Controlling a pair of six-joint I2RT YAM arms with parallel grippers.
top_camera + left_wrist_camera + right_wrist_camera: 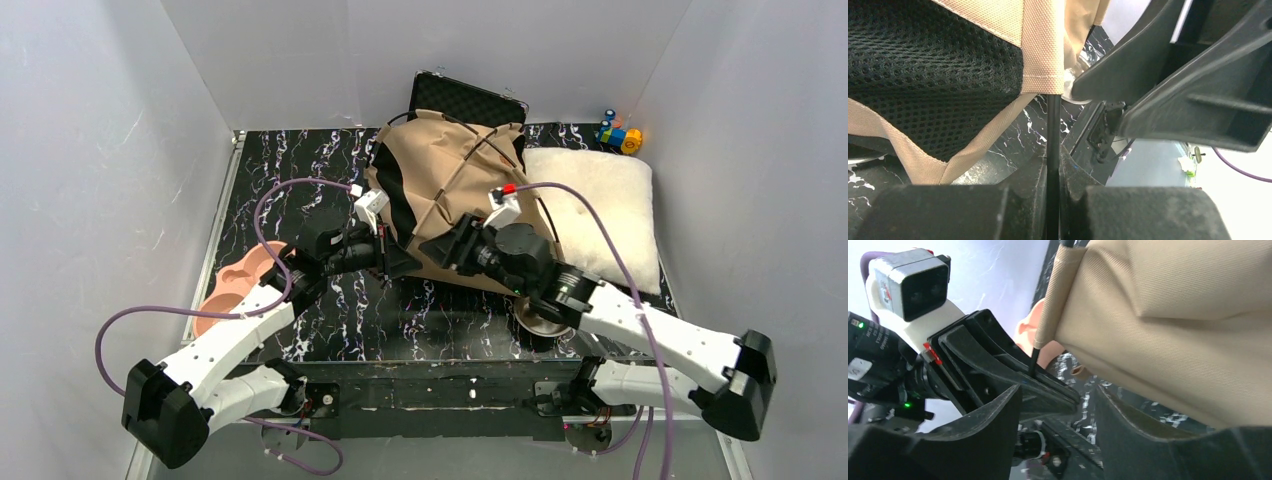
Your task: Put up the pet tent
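Walls: plain white, closing in L, back and R sides of the top view.
Table: black w/ white marble veins; arm bases at bottom edge.
Pet tent: tan fabric, centre to upper centre of the top view, slumped and creased, black poles arcing over it; black mesh panel on its L side.
Cushion: fluffy white, upper R, touching tent's R edge.
L arm: runs from lower L up to centre, wrist about level.
R arm: runs from lower R up-left to centre, wrist over tent's near edge.
Case: black, upright behind tent, top centre.
Dish: pink, L table edge, partly under L arm; contents can't tell.
Bowl: metal, just below tent, mostly hidden by R arm; contents can't tell.
L gripper: at tent's near-L corner, fingers clamped on thin black pole where it exits the tan sleeve.
R gripper: facing L gripper, near it, fingers apart; tent fabric lies behind one finger.
Toy: small, multi-colour, back R corner.
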